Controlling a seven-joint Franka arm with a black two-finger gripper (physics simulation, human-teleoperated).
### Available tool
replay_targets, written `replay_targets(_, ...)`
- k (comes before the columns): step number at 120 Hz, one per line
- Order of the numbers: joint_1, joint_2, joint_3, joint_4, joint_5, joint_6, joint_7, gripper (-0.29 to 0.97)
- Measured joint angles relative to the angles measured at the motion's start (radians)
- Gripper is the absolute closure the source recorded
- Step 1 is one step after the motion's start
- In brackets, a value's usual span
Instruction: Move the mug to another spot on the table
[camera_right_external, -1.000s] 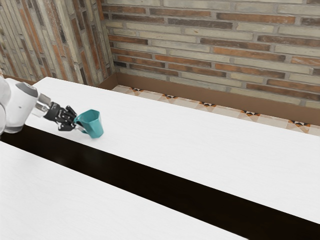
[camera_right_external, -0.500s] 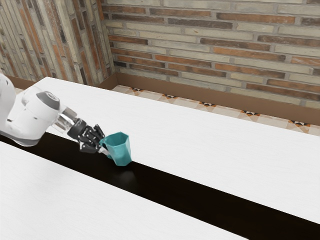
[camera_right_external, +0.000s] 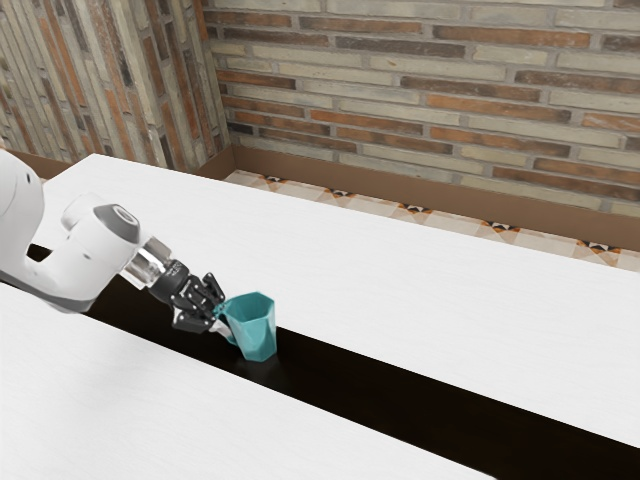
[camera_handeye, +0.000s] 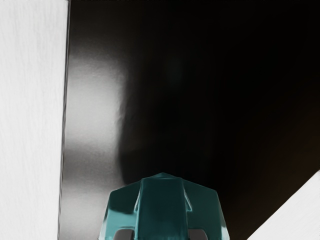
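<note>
Mug is now hanging over the dark strip that is running between the two white slabs, roughly upright. One second ago it was sitting farther toward the exterior view's left, against the far white tabletop near its front edge; half a second ago it was crossing that edge. The arm is swinging down and toward the exterior view's right, carrying it along.

Gripper is staying clamped narrow on the mug's handle, fingers pinching it from both sides. Whether the mug's base is touching the dark surface or floating just above it, cannot tell.

Edges: the far tabletop's front edge is lying just behind the mug; the near white slab is ending just in front of it. The wrist view is showing both white edges flanking the strip ahead of the mug.

Open room: the strip is stretching on toward the exterior view's right, and the far tabletop is spreading wide up to the brick wall.
</note>
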Motion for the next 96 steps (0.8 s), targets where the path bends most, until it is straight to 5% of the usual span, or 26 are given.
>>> replay_targets(19,-0.004,-0.011,0.001,-0.024,0.003,0.008,0.007,0.3)
replay_targets(42,0.008,-0.106,0.009,-0.095,0.048,0.013,0.013,0.12)
replay_targets(60,0.012,-0.206,0.045,-0.045,0.299,0.012,0.026,0.06)
replay_targets(79,0.018,-0.225,0.042,0.261,0.687,-0.109,0.107,0.03)
replay_targets(96,-0.017,-0.221,0.004,0.458,0.901,-0.217,0.226,0.01)
